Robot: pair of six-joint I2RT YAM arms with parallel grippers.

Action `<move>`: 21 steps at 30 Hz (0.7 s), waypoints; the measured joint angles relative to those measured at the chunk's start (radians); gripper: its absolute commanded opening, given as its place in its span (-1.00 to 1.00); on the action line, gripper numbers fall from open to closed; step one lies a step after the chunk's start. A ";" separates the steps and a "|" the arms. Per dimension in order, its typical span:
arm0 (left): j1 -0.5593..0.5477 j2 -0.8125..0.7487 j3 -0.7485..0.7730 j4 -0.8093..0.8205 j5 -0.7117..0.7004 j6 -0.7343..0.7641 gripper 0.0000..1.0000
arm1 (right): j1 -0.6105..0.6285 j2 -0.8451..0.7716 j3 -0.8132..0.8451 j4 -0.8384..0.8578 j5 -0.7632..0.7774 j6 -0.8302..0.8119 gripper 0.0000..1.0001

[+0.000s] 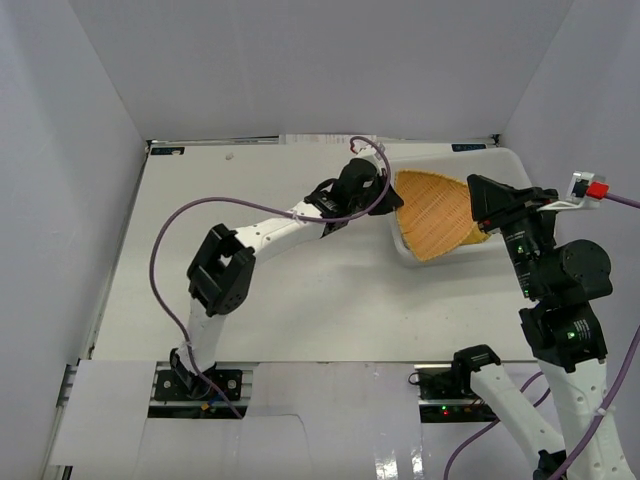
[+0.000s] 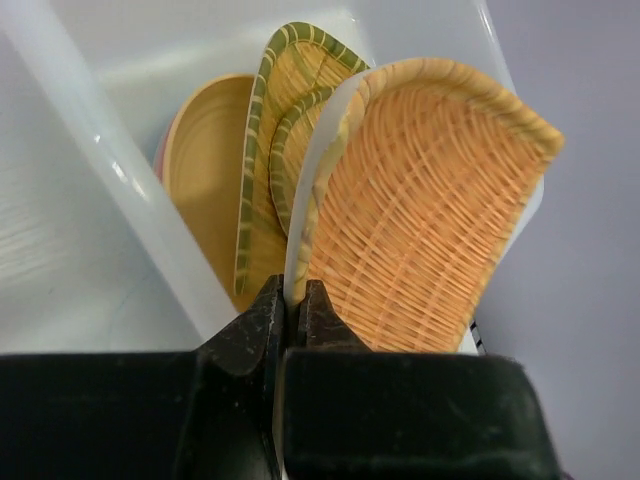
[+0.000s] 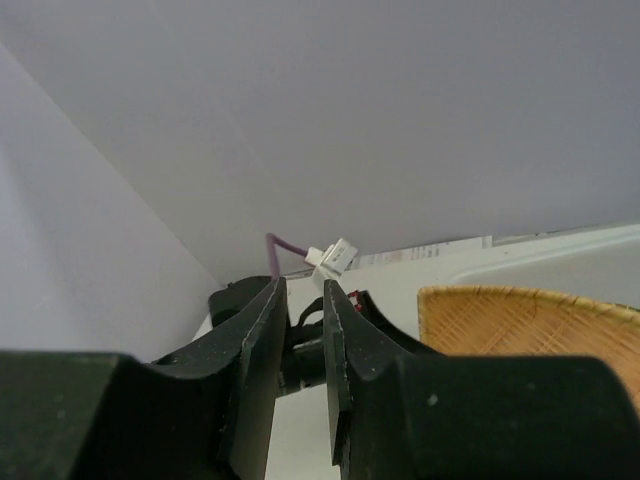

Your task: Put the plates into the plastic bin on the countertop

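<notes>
overhead, wrist close-ups; common woven tray (image 1: 435,215)

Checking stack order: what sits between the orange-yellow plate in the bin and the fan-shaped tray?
Left wrist view: a larger green-rimmed woven tray and a smaller one, both on edge, then a thin white edge against the fan-shaped tray.

Rough woven bamboo tray (image 2: 430,200); smooth, translucent plastic bin (image 2: 105,170); matt countertop (image 1: 300,310).

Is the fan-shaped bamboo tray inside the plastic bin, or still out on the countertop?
Neither yet: the left gripper holds the fan-shaped bamboo tray above the plastic bin, over the other woven trays.
</notes>
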State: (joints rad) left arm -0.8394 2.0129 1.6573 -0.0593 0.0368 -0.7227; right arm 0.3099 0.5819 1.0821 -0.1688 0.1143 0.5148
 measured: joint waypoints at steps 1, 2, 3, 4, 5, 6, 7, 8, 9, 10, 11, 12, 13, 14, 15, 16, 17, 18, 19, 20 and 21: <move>0.008 0.056 0.052 0.000 0.008 -0.012 -1.00 | 0.000 0.000 0.000 -0.007 0.002 -0.001 -0.43; 0.014 0.101 0.098 0.004 0.022 -0.025 -1.00 | 0.000 0.000 0.000 -0.016 0.003 -0.002 -0.42; 0.021 0.149 0.146 0.005 0.033 -0.045 -1.00 | 0.000 0.000 0.000 -0.019 0.003 -0.002 -0.41; 0.026 0.187 0.190 0.000 0.043 -0.061 -1.00 | 0.000 0.000 0.000 -0.019 0.002 -0.003 -0.40; 0.030 0.230 0.250 -0.013 0.058 -0.072 -1.00 | 0.000 0.001 0.000 -0.020 -0.002 -0.002 -0.39; 0.034 0.272 0.308 -0.021 0.063 -0.074 -1.00 | 0.000 0.002 0.000 -0.021 -0.006 -0.002 -0.38; 0.036 0.306 0.355 -0.029 0.064 -0.076 -1.00 | 0.000 0.003 0.000 -0.022 -0.010 -0.002 -0.38; 0.038 0.338 0.397 -0.036 0.064 -0.075 -0.81 | 0.000 0.004 -0.001 -0.023 -0.013 -0.001 -0.36; 0.040 0.359 0.419 -0.048 0.059 -0.074 -0.63 | 0.000 0.006 -0.002 -0.024 -0.016 -0.001 -0.35; 0.042 0.374 0.428 -0.054 0.061 -0.073 -0.40 | 0.000 0.007 -0.004 -0.024 -0.019 -0.001 -0.34; 0.044 0.385 0.429 -0.057 0.063 -0.079 -0.13 | 0.000 0.008 -0.008 -0.024 -0.021 0.000 -0.32; 0.045 0.387 0.431 -0.042 0.072 -0.077 0.38 | 0.000 0.009 -0.013 -0.024 -0.024 0.000 -0.31; 0.045 0.382 0.434 -0.034 0.076 -0.075 0.59 | 0.000 0.011 -0.018 -0.026 -0.024 0.001 -0.28; 0.044 0.370 0.440 -0.025 0.076 -0.073 0.75 | 0.000 0.013 -0.020 -0.031 -0.026 0.002 -0.26; 0.044 0.358 0.440 -0.027 0.074 -0.066 0.94 | 0.000 0.016 -0.021 -0.034 -0.028 0.002 -0.23; 0.043 0.344 0.439 -0.035 0.076 -0.054 0.95 | 0.000 0.018 -0.022 -0.036 -0.030 0.003 -0.21; 0.043 0.331 0.435 -0.043 0.076 -0.045 0.96 | 0.000 0.018 -0.024 -0.038 -0.032 0.002 -0.14; 0.043 0.314 0.426 -0.049 0.074 -0.032 0.96 | 0.000 0.019 -0.025 -0.042 -0.032 0.003 -0.10; 0.043 0.290 0.408 -0.053 0.069 -0.011 0.96 | 0.000 0.019 -0.025 -0.046 -0.032 0.003 -0.07; 0.045 0.254 0.381 -0.062 0.061 0.009 0.96 | 0.000 0.019 -0.025 -0.048 -0.032 0.002 0.00; 0.045 0.217 0.348 -0.064 0.051 0.031 0.96 | 0.000 0.018 -0.025 -0.051 -0.032 0.001 0.04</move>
State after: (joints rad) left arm -0.7948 2.2299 2.0052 -0.1238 0.0875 -0.6922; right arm 0.3099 0.5999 1.0573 -0.2199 0.0826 0.5156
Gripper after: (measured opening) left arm 0.972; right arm 0.483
